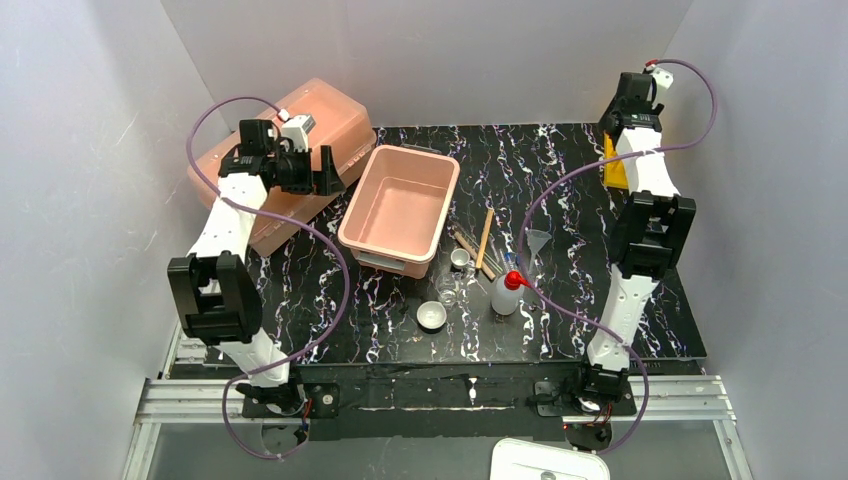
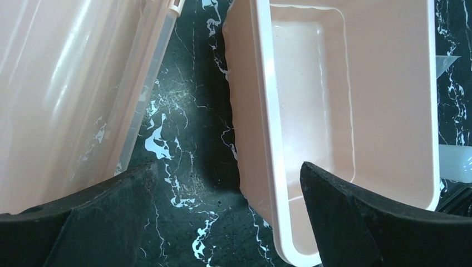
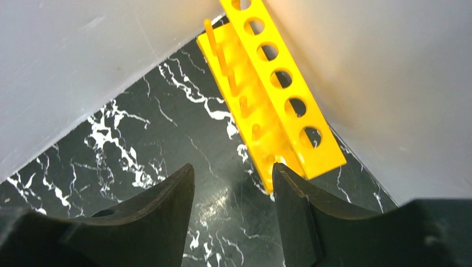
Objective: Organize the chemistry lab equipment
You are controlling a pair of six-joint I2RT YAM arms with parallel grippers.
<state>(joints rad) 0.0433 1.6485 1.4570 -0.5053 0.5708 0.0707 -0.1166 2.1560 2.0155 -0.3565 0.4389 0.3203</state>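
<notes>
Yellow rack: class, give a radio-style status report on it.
Left gripper open, above pink tub's edge. Right gripper open at yellow rack's end, no grip. Wall tight beside rack.

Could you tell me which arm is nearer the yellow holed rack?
Right. The right gripper hangs at the yellow holed rack, jaws by its end; the left gripper is across the table, between the pink tub and lidded box.

open pink tub [image 1: 398, 208] on black marbled table [image 1: 380, 322], large pink lidded box [image 1: 335, 115] just left of it
</notes>
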